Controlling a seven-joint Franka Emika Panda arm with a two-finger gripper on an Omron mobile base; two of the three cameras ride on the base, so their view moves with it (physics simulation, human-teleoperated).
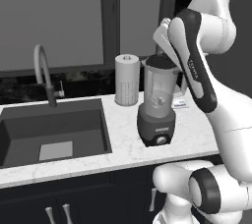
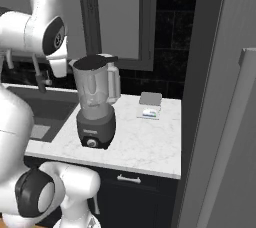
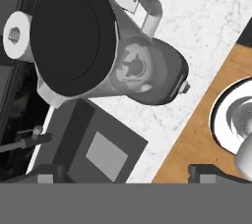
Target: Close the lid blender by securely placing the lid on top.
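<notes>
Gripper hung above the blender with fingertips spread wide, holding nothing, while the lid sat on the jar mouth on the counter beside the sink, so the task looked basically done, seating unclear

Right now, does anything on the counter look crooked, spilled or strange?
Nothing stands out. The lid covers the mouth of the blender, which stands upright on the counter. No spill shows on the marble.
</notes>
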